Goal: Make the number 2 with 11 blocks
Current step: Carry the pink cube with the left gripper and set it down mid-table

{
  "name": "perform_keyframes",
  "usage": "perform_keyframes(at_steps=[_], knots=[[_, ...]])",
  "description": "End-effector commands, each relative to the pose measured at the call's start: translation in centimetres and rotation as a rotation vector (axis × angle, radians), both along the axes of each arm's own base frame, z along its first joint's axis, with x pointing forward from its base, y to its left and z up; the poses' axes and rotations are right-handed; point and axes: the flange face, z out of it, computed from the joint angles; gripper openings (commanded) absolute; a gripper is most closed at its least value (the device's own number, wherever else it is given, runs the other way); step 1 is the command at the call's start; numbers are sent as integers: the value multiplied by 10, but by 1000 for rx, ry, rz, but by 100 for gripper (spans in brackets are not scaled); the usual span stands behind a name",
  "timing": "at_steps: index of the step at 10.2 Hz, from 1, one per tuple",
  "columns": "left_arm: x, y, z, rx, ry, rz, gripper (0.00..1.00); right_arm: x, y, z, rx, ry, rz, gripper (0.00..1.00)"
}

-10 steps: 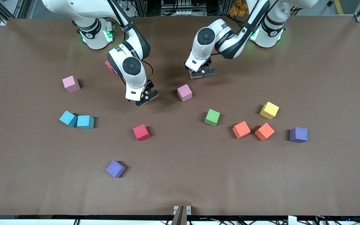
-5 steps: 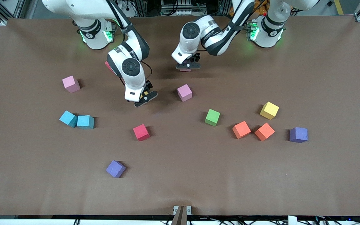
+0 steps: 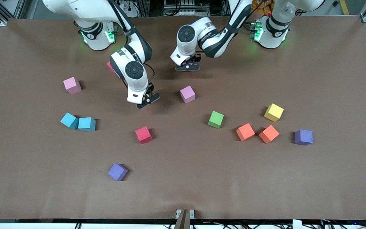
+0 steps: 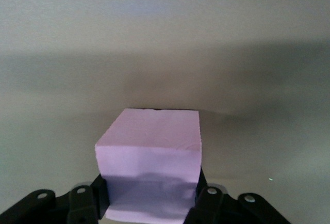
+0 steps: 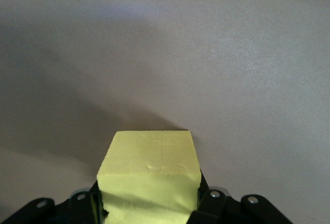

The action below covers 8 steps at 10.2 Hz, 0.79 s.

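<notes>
Left gripper: it is hovering over the table's far middle, fingers closed on a pink cube, as its wrist view shows; the cube is filling the gap between the 2 fingers.
Right gripper: it is hanging low over the table just beside a loose pink block, toward the right arm's end, fingers closing on a yellow cube from both sides.
Why held so: likely each arm is meant to carry 1 cube toward a building spot.
The number 2: no digit is showing yet; no cubes are sitting in a row or column.
Loose blocks: they are lying scattered, some close together, mostly nearer the camera than both grippers, probably as stock for picking.
Touching pairs: 2 teal-blue blocks are touching toward the right arm's end; 2 orange blocks are sitting just beside each other toward the left arm's end.
</notes>
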Motion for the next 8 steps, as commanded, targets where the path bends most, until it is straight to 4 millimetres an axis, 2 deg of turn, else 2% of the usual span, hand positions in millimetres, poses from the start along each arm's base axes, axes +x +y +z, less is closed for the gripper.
perform_keyframes(at_steps=[1,3,5,6,8], knots=[[7,-15,-5,3,-6,-17,8,0,-1,13,8,-20,-13,0],[13,-21,-6,-4,-9,-9,8,21,-7,46,8,-25,-41,0],[12,-24,-9,-2,-7,-5,9,51,-11,86,-12,-8,-81,0],[9,-25,-11,1,-8,-8,9,68,-19,101,-13,-8,-113,0],[7,-25,-17,18,7,1,9,81,-34,106,-2,-15,-155,0]])
